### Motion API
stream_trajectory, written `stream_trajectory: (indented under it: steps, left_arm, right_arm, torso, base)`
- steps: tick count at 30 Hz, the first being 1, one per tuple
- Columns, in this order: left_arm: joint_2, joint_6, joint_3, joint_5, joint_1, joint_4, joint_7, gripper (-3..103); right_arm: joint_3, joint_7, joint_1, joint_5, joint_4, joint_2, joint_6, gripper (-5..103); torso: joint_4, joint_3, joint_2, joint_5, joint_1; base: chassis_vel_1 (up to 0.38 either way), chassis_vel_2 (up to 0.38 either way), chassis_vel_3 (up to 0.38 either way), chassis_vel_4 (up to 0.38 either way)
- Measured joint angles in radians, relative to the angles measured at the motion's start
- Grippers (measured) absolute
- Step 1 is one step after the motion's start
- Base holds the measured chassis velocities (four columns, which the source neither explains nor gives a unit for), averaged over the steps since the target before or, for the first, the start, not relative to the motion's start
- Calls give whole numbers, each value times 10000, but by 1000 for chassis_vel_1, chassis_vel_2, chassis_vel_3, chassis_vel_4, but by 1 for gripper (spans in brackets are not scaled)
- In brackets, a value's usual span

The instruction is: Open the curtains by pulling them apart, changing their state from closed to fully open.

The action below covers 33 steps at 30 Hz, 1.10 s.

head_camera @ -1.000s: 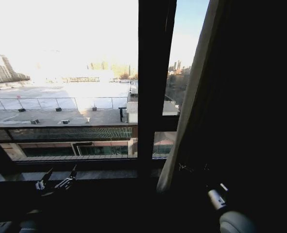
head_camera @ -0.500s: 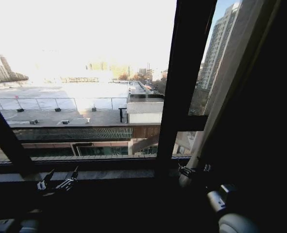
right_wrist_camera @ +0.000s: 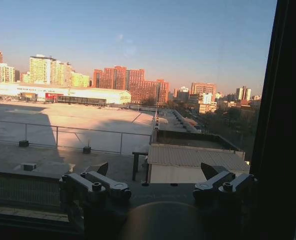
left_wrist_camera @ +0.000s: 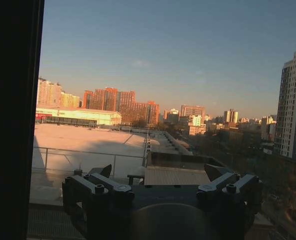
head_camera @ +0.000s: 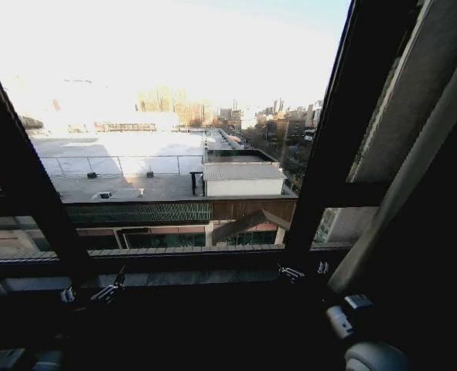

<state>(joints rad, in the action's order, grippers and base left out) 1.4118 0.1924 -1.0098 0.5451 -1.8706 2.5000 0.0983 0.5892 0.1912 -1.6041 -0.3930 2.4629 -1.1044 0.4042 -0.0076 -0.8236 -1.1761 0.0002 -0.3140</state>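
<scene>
Now, from the robot's head, the window is spanning nearly the whole width, with the city, flat rooftops and a railed terrace lying in bright light outside. On the far left a dark slanted frame bar [head_camera: 23, 185] is crossing the glass from top to sill. Low beside it, the left gripper [head_camera: 89, 294] is hanging just above the dark windowsill [head_camera: 182, 277], its jaws standing apart with nothing between them; its wrist camera is looking straight out between two spread fingers [left_wrist_camera: 101, 171] at orange buildings and a pale roof, with a dark upright edge along one side.

Toward the middle right, a second thick frame bar [head_camera: 332, 147] is leaning up to the top edge. At its foot the right gripper [head_camera: 301, 271] is sitting near the sill, jaws likewise apart and holding nothing; its own camera is showing the spread fingers [right_wrist_camera: 98, 169] against the terrace and a low white building.

Furthest right, the curtain [head_camera: 414, 166] is showing as a pale slanted band of fabric beside the frame, with deep shadow beyond it. It is lying just beside the right gripper and apart from it. The right arm's light-coloured wrist [head_camera: 371, 355] is filling the lower right corner.
</scene>
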Motion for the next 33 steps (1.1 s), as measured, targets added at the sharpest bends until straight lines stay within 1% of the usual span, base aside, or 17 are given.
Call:
stream_trajectory:
  steps: [7, 16, 24, 29, 33]
  left_arm:
    - [110, -215, -1, -18, -21, 0, 25, 100]
    - [125, -226, -13, -20, -16, 0, 33, 100]
    - [136, -226, 10, -41, 26, 0, 33, 100]
    - [146, -222, 13, -49, 18, 0, 34, 100]
    - [161, -221, -13, -50, 5, -1, 35, 100]
  right_arm:
    - [8, -37, 52, 57, -135, 54, -33, 100]
    - [-23, -39, 63, 72, -156, 31, -50, 100]
    - [-33, -38, 59, 70, -137, 33, -73, 100]
    - [-68, -31, 55, 60, -95, 33, -74, 100]
    - [-113, -31, 64, 61, -89, 23, -75, 100]
  torso:
    - [-1, 1, -1, -1, 2]
    - [-1, 0, 0, 4, 1]
    - [1, 0, 0, 0, 0]
    - [-1, 0, 1, 3, 1]
    - [0, 2, -1, -5, 0]
  base:
    - [334, 377, -338, -386]
    - [307, 397, -305, -397]
    - [321, 395, -322, -396]
    - [326, 392, -326, -400]
    - [313, 389, -306, -376]
